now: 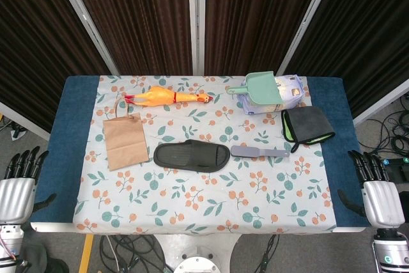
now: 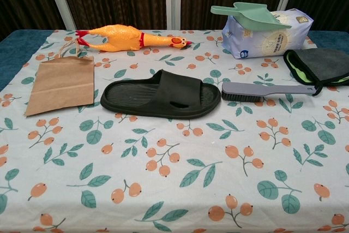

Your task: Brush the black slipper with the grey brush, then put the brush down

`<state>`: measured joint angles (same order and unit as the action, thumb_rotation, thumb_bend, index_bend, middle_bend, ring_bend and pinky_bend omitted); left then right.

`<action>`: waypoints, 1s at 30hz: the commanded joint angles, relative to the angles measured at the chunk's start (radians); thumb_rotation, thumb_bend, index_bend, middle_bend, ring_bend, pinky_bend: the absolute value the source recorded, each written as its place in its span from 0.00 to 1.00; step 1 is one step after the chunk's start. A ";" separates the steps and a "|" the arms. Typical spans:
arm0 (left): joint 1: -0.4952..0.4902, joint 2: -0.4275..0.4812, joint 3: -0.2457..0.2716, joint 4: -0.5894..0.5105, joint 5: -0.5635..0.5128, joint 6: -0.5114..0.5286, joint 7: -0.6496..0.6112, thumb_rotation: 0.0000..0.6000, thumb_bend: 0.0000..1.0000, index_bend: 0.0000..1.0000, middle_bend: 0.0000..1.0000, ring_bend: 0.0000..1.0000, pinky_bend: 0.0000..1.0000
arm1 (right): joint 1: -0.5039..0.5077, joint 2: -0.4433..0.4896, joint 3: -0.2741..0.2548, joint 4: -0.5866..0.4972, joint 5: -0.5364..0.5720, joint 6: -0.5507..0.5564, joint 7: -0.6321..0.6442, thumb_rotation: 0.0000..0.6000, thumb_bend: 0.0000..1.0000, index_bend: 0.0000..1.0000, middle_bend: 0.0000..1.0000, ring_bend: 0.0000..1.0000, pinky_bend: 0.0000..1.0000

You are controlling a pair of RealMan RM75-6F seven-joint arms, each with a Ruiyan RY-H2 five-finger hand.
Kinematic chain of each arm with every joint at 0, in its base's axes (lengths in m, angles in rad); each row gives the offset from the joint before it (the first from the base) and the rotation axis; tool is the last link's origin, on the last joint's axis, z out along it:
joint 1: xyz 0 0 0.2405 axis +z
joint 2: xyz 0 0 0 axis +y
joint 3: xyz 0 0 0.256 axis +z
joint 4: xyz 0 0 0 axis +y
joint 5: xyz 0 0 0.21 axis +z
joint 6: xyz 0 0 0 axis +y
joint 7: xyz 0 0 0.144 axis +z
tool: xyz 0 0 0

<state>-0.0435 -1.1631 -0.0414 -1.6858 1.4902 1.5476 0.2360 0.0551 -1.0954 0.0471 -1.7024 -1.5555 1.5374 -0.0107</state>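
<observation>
1. Your left hand [image 1: 18, 187] and right hand [image 1: 377, 190] sit off the table's side edges, fingers apart, holding nothing.
2. Black slipper [image 1: 192, 156] lies mid-table, long axis left-right, toe toward the right.
3. Grey brush [image 1: 259, 152] lies just right of the slipper, almost touching its toe, bristles down, handle pointing right toward the grey cloth [image 1: 307, 125].
4. Paper bag [image 1: 124, 140] lies left of the slipper; rubber chicken [image 1: 167, 97] and a green scoop [image 1: 261, 87] on a pouch [image 1: 287, 93] sit behind.
</observation>
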 commanded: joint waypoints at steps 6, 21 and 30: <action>-0.004 -0.002 0.003 0.003 -0.006 -0.015 -0.001 1.00 0.03 0.15 0.13 0.04 0.08 | 0.003 0.000 0.001 0.000 0.004 -0.011 -0.007 1.00 0.20 0.00 0.08 0.00 0.02; -0.013 -0.021 0.006 0.035 -0.012 -0.039 -0.029 1.00 0.03 0.15 0.13 0.04 0.08 | 0.354 -0.080 0.136 0.042 0.273 -0.541 -0.191 1.00 0.01 0.13 0.25 0.12 0.15; -0.015 -0.021 0.008 0.053 -0.022 -0.053 -0.046 1.00 0.03 0.15 0.13 0.04 0.08 | 0.568 -0.284 0.161 0.303 0.494 -0.806 -0.287 1.00 0.01 0.30 0.31 0.16 0.17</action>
<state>-0.0587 -1.1840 -0.0333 -1.6323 1.4690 1.4950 0.1905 0.5726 -1.3138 0.1934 -1.4737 -1.1229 0.7983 -0.2637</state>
